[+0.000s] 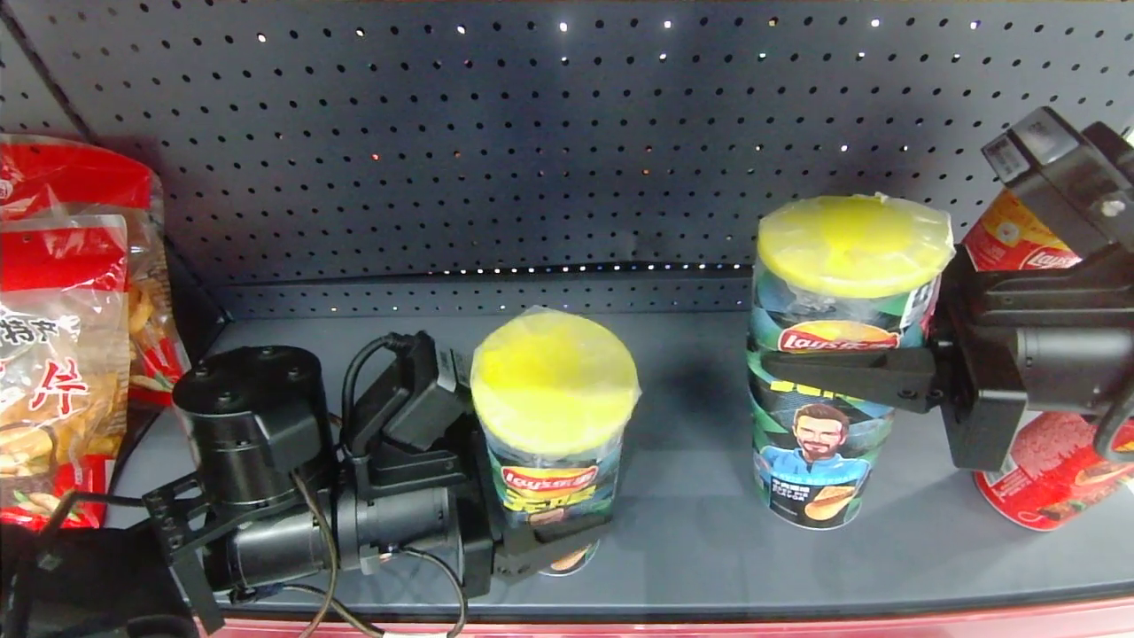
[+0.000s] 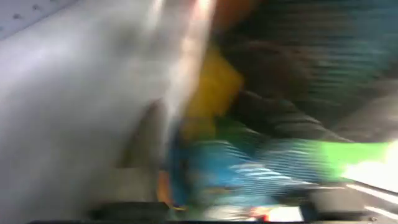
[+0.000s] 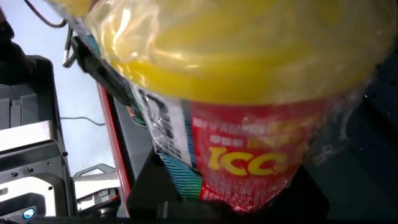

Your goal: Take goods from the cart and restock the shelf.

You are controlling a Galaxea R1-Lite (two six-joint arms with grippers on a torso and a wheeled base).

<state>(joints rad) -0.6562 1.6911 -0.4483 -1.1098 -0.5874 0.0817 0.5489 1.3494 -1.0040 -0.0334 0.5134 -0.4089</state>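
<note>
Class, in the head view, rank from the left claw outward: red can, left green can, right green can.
1. Left green can, standing between the left claw's opening fingers.
2. Right green can, mid-right.
3. Red can, far right.

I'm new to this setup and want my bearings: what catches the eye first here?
Two yellow-lidded chip cans on the grey shelf: the left can near the front edge, between the opening jaws of the left gripper, and the right can held by the right gripper. A red can sits at far right, snack bags at far left.
</note>
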